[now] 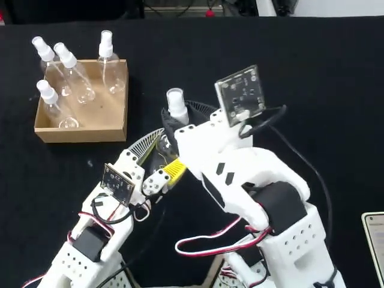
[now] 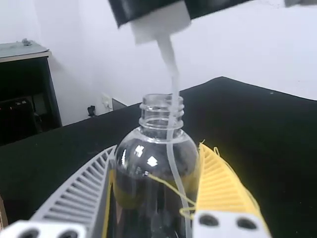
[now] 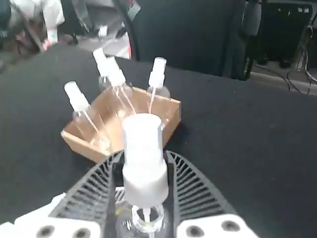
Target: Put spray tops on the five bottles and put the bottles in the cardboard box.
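Note:
My left gripper [image 2: 154, 191] is shut on a clear uncapped bottle [image 2: 156, 168], holding it upright near the table's middle [image 1: 163, 147]. Directly above it my right gripper [image 3: 143, 171] is shut on a white spray top [image 3: 143, 156], also seen in the high view [image 1: 176, 105]. The top's thin tube [image 2: 173, 129] runs down through the bottle's open neck [image 2: 162, 111]; the cap itself is still above the neck. The cardboard box [image 1: 114, 126] at the back left holds several capped bottles [image 1: 71, 72], leaning or upright.
Black cloth covers the table [image 1: 312, 72]. The box [image 3: 168, 121] lies a short way to the left of both grippers. A pale flat object [image 1: 375, 237] sits at the right edge. Cables trail from the arms near the front.

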